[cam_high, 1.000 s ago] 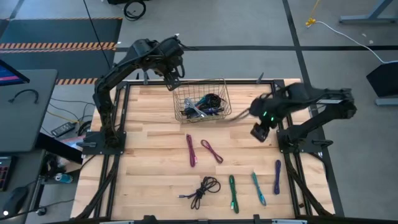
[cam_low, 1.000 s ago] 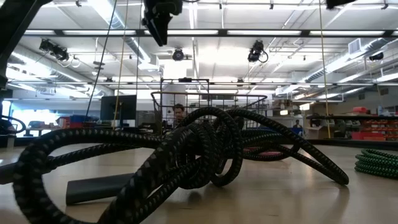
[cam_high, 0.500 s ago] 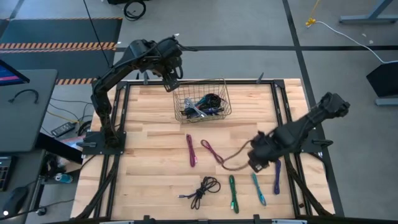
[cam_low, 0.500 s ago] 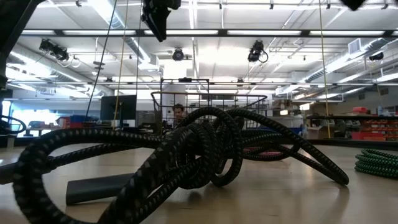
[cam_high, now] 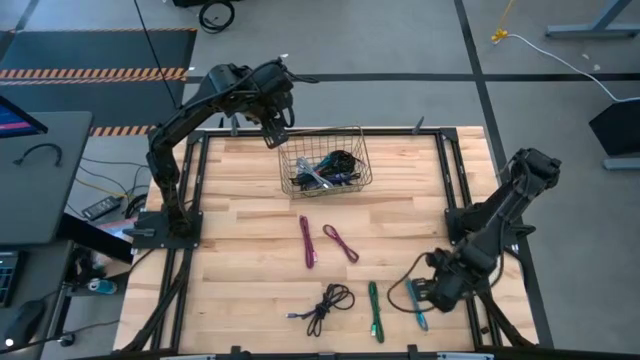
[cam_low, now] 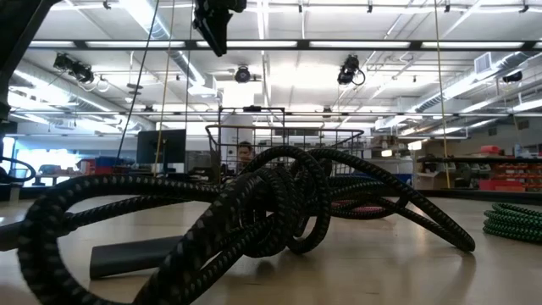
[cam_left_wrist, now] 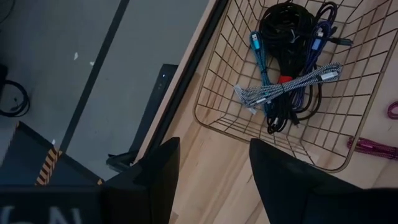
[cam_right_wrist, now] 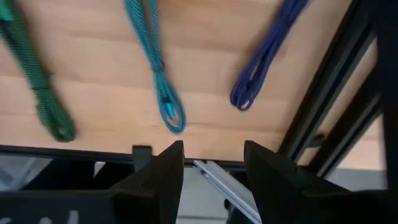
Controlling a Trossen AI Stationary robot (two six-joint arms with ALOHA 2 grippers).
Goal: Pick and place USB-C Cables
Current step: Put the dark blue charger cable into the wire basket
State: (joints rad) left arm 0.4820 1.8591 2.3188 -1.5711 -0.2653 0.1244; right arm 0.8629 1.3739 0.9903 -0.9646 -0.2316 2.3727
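A wire basket [cam_high: 300, 185] at the table's far middle holds several USB-C cables [cam_high: 330, 168], black, blue and grey [cam_left_wrist: 286, 93]. Loose cables lie flat on the wood: two magenta [cam_high: 307, 242], one black [cam_high: 328, 305], one green [cam_high: 374, 310], one teal [cam_high: 417, 312], one purple. My left gripper [cam_high: 279, 131] hangs open above the basket's far left corner [cam_left_wrist: 211, 168]. My right gripper [cam_high: 420, 296] stands open low over the table's near right edge, fingers pointing down. In its wrist view [cam_right_wrist: 213, 165] the green [cam_right_wrist: 37, 81], teal [cam_right_wrist: 155, 62] and purple [cam_right_wrist: 267, 56] cables lie just beyond the fingertips, untouched.
A black frame rail [cam_high: 462, 190] runs along the table's right side, and the right arm reaches across it. In the low view the black cable [cam_low: 254, 212] fills the foreground, with the green one [cam_low: 512, 222] at right and the basket [cam_low: 288, 144] behind. Bare wood lies at the table's left.
My right gripper has swung from beside the basket's right side toward the table's near edge, sinking and rolling about its own axis as it went. It stays open and carries nothing. The cables have kept their places.
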